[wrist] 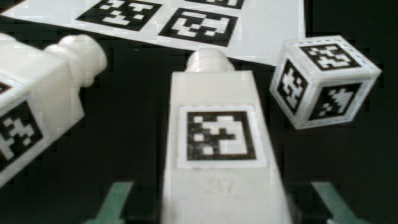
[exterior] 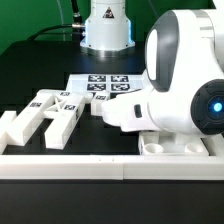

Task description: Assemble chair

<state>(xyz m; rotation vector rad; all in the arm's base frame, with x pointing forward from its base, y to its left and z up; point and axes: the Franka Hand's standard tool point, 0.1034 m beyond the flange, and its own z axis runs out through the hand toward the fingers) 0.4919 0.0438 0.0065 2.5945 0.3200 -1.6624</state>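
Two fingers point(wrist: 121, 207) of the gripper point(wrist: 222, 202) are closed on one white tagged bar point(wrist: 221, 130). One small tagged block point(wrist: 326, 85) stands just beside the bar, and one larger chair part point(wrist: 45, 95) lies on its other side. All three rest on the black table point(wrist: 139, 110), near the marker board point(wrist: 160, 20).

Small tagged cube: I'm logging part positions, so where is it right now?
In the wrist view the small tagged cube stands on the black table, apart from the long bar beside it and close to the marker board.
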